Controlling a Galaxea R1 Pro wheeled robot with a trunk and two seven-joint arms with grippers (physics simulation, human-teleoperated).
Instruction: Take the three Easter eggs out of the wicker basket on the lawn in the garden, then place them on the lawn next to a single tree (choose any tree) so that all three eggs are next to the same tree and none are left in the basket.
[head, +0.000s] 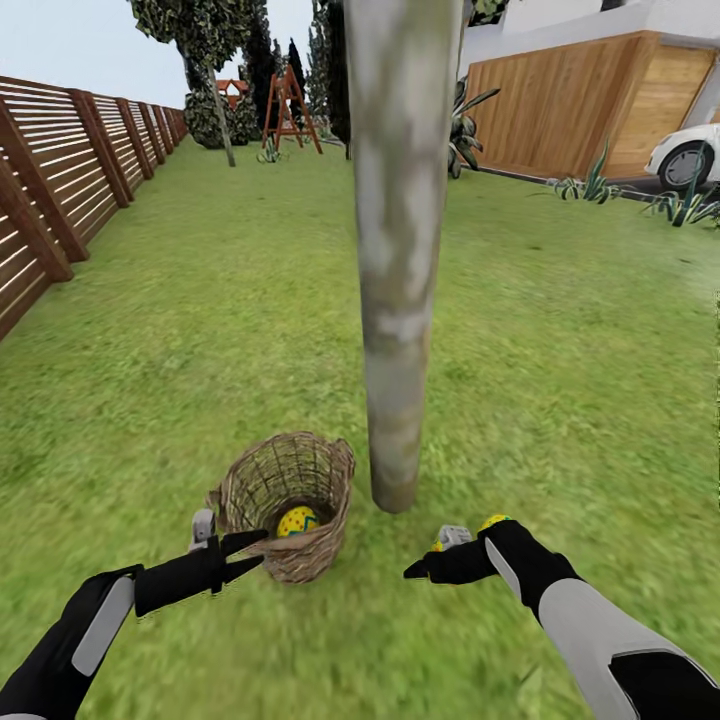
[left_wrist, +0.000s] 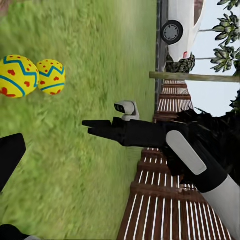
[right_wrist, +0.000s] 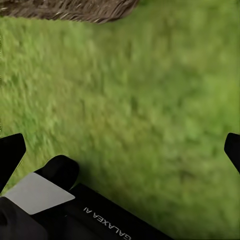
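Three Easter eggs counted: one (head: 297, 521) inside wicker basket (head: 288, 500) beside tree (head: 398, 300); two (left_wrist: 19, 76) (left_wrist: 51, 76) touching on lawn (head: 560, 380). Left gripper (head: 248, 556) fingers apart, empty, at basket. Right gripper (head: 420, 572) fingers apart, empty.

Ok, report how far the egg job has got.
Left: two yellow zigzag-banded eggs lie on the green lawn, near the pale grey tree trunk. In hand: nothing; the right gripper is open over grass, the left gripper sits beside the woven brown wicker basket. Done: one egg inside it.
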